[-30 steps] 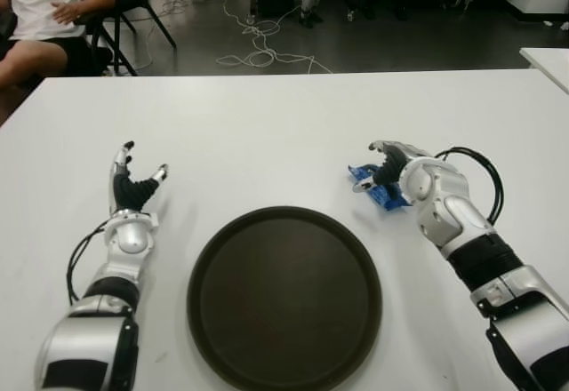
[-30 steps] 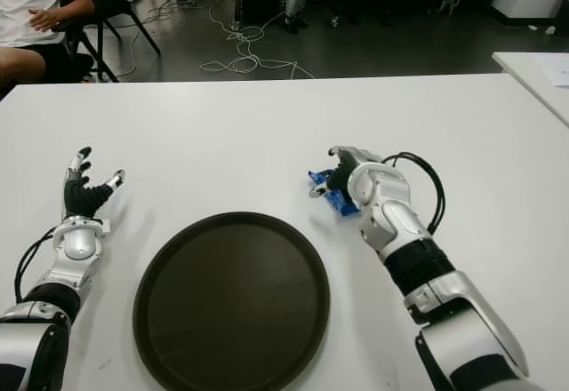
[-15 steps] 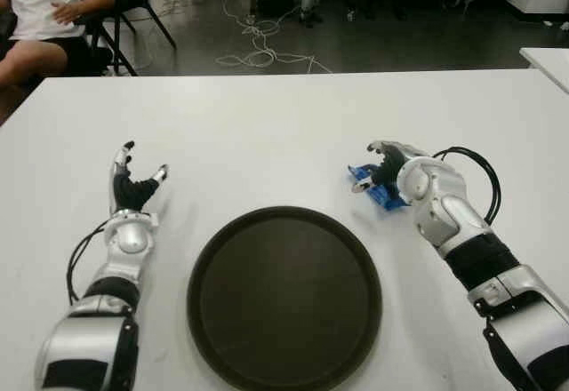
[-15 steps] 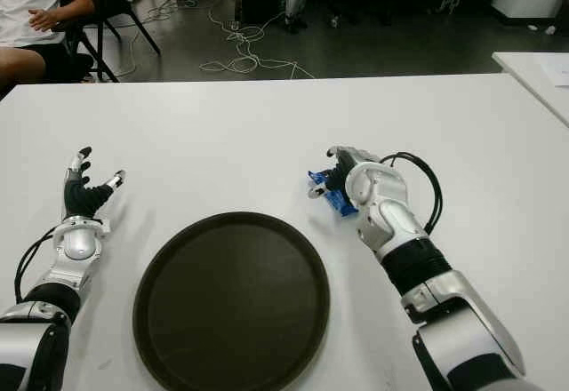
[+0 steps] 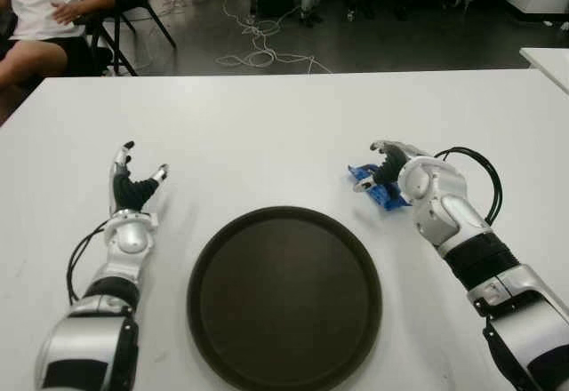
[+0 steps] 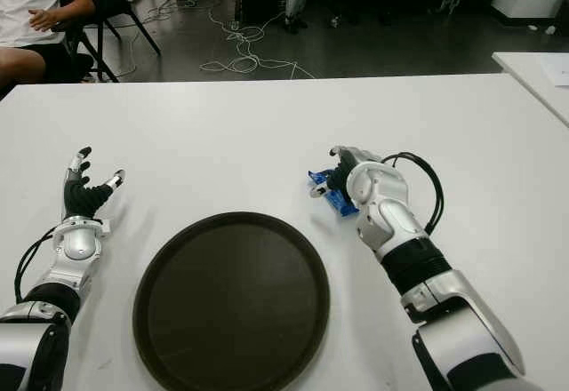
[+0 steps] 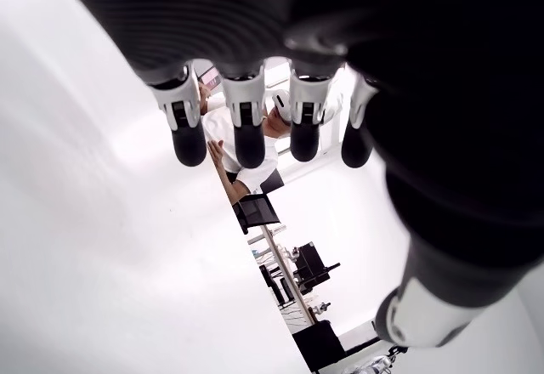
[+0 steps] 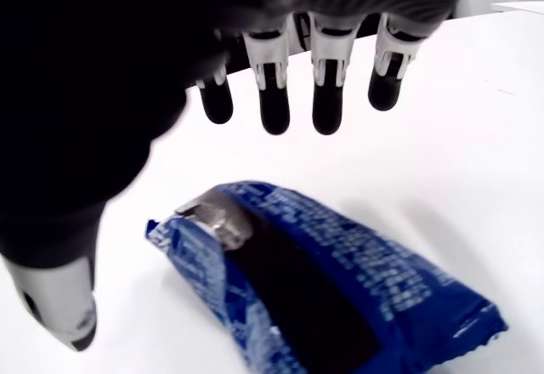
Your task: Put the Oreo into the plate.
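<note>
The Oreo (image 5: 378, 187) lies on the table (image 5: 267, 124) right of the plate (image 5: 284, 298) (left hand (image 5: 133, 191) opposite).

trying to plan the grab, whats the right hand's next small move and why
Probably close the right hand on the Oreo pack. Its fingers arch open over the pack, which lies on the table, outside the plate.

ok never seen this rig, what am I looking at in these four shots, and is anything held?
It is a humanoid robot with two fingered hands at a white table. The two wide pictures come from its head camera; the two close-ups come from cameras on its wrists. On the table lie a round dark plate and a blue Oreo pack. The right hand hovers over the pack with fingers spread, gripping nothing yet. The left hand shows open, left of the plate. A person sits behind.
</note>
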Robot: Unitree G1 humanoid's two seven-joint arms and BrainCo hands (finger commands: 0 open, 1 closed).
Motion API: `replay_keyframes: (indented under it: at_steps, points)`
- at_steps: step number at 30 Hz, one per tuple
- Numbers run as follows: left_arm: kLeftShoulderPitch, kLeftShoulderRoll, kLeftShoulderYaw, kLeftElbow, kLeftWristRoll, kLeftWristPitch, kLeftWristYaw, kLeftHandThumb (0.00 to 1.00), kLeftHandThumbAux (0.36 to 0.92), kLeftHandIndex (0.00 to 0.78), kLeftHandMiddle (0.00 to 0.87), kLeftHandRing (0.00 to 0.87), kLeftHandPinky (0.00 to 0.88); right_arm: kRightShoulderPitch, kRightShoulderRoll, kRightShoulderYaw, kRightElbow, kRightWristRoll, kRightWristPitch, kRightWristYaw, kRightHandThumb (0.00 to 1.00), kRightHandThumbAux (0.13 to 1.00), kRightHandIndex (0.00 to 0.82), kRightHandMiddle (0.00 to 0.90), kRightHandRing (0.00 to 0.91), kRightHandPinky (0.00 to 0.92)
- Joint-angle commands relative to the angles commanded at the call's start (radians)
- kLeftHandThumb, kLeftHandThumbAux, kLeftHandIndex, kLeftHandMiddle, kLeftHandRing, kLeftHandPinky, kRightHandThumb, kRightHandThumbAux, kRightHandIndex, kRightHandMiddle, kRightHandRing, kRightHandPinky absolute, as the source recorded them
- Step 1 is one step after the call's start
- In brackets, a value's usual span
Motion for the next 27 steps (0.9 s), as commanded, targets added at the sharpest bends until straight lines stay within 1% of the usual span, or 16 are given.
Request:
replay_keyframes:
  at_steps: [4,15,23,27]
  points:
    - [0.002,0.002,-0.004,-0.002,0.005,-0.005,0.003,0.000,0.757,0.057,0.084,0.059,0.038,0.005,-0.007,0.000,-0.005,0.003,0.007,0.011,0.000,0.645,0.130,0.146,0.104,0.000]
    - [0.003,0.006,-0.002,-0.002,0.004,-0.009,-0.003,0.000,0.764,0.068,0.100,0.069,0.040,0.016,-0.030,-0.002,-0.009,0.023,0.005,0.050,0.000,0.641,0.138,0.144,0.090,0.000]
    - [0.001,0.007,-0.002,0.001,0.005,0.000,-0.002,0.000,0.764,0.064,0.095,0.064,0.035,0.022,-0.036,0.000,-0.011,0.030,0.009,0.045,0.000,0.633,0.113,0.129,0.078,0.000]
    - [-0.001,0.007,0.001,0.004,0.002,0.005,-0.003,0.000,0.753,0.066,0.101,0.072,0.045,0.024,-0.035,-0.005,-0.005,0.037,0.010,0.043,0.000,0.630,0.093,0.118,0.069,0.000]
